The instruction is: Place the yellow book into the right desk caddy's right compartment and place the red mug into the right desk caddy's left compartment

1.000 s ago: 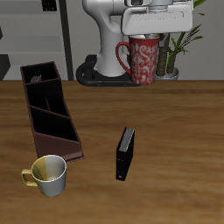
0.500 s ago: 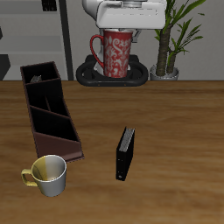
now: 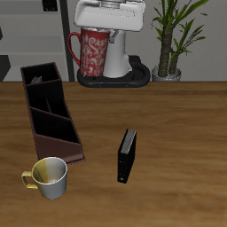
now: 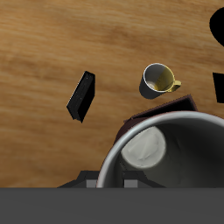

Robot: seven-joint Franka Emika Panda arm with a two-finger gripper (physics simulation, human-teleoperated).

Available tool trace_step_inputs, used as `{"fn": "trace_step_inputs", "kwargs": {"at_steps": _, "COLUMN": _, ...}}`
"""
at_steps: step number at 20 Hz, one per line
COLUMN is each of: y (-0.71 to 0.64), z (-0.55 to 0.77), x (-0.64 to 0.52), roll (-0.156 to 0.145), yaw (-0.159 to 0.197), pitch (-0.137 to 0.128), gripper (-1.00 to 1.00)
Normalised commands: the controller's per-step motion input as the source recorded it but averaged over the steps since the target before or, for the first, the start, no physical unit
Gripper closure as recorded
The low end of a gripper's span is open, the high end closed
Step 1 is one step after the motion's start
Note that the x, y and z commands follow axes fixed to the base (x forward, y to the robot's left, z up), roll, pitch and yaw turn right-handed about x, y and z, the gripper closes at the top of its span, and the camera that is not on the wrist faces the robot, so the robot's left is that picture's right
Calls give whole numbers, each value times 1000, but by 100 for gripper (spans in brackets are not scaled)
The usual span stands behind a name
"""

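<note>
Half of your job looks done, with the yellow book [image 3: 35,79] already in the right desk caddy [image 3: 53,124], and your gripper [image 3: 96,34], clamped on the red mug [image 3: 92,53], holds it above the bench [image 3: 177,133], short of the left compartment [image 3: 60,147].

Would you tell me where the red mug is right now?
In the exterior view, the red mug hangs in the gripper high above the table's back edge, beyond the right desk caddy's far end.

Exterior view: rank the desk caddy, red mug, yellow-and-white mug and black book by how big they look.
1. right desk caddy, clearly largest.
2. red mug, held up by the gripper.
3. yellow-and-white mug and black book look about equal; the mug is squat, the book slim, so I won't separate them.
</note>
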Motion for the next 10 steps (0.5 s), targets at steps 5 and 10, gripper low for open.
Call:
{"fn": "trace_step_inputs", "kwargs": {"at_steps": 5, "y": -418, "z": 36, "x": 28, "roll": 4, "yaw": -42, "pitch": 34, "gripper": 100}}
{"fn": "trace_step_inputs", "kwargs": {"at_steps": 10, "y": -593, "z": -11, "x": 157, "roll": 9, "yaw": -4, "pitch": 56, "gripper": 100}}
